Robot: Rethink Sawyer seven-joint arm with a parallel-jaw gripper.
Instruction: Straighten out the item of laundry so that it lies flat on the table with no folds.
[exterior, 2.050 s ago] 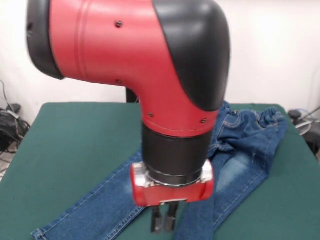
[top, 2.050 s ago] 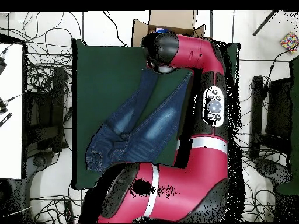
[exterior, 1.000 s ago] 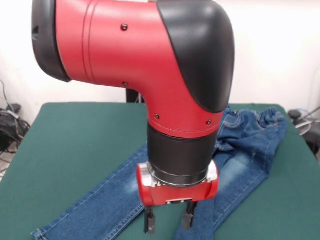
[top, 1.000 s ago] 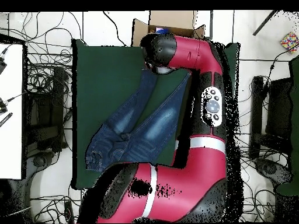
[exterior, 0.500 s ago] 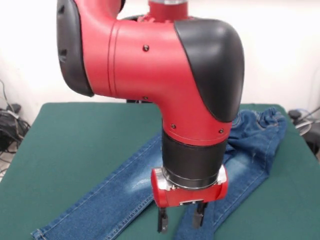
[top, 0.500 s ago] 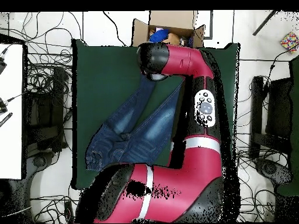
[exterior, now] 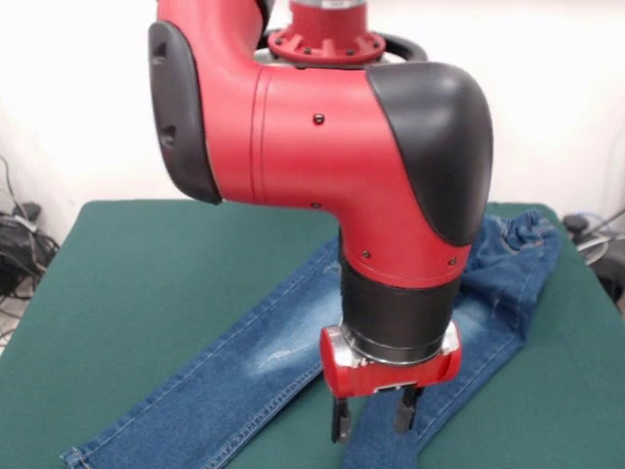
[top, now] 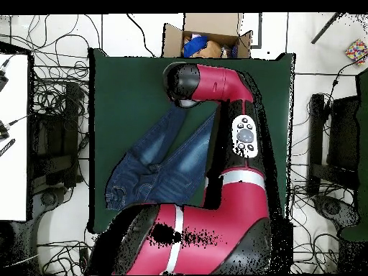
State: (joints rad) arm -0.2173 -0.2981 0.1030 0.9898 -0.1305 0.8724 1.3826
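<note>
Currently we see the small pair of blue denim jeans [exterior: 244, 371] spread diagonally across the dark green felt-topped table [exterior: 146, 283], waistband toward one far corner, legs splayed in a narrow V toward the opposite edge. The red-and-black arm's gripper [exterior: 373, 422] hangs just above the lower legs, its two dark fingers spread apart, holding nothing; we judge it is placed there to take a leg. Denim looks soft, with faded pale thigh patches; the gathered elastic waistband [exterior: 522, 230] remains bunched, so not yet flat.
</note>
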